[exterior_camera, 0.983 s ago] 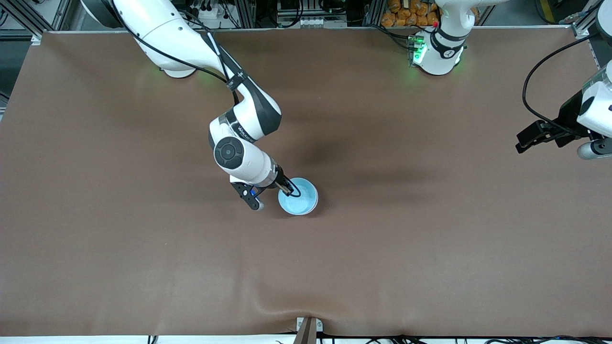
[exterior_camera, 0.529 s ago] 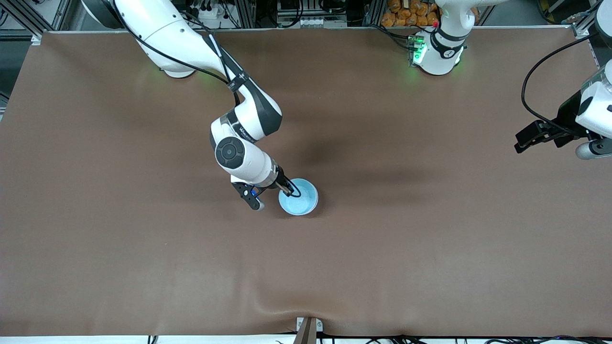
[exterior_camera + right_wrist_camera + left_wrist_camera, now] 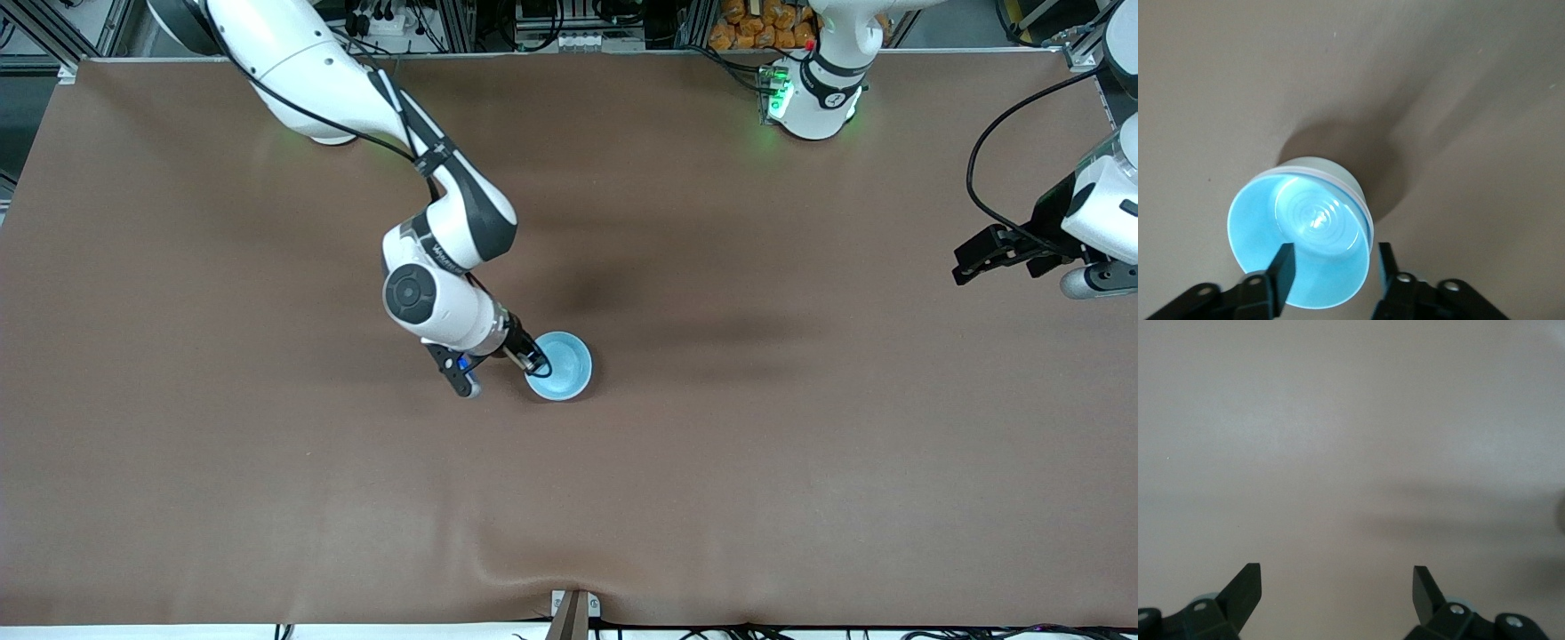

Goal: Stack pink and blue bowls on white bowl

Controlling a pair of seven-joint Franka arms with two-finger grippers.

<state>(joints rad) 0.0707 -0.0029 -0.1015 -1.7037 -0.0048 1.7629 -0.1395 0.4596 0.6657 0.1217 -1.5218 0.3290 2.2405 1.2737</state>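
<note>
The blue bowl (image 3: 559,365) sits near the middle of the worktop (image 3: 800,462), nested in a paler bowl whose rim (image 3: 1331,177) shows in the right wrist view; nothing else is inside. The right end effector (image 3: 536,360) is open, its fingers astride the blue rim, so this looks like the release after stacking. Next, a straight lift clear. The left end effector (image 3: 969,264) waits open over the left arm's edge.

A sky-blue bowl (image 3: 560,365) with a paler outer wall sits on the brown table (image 3: 800,444).
</note>
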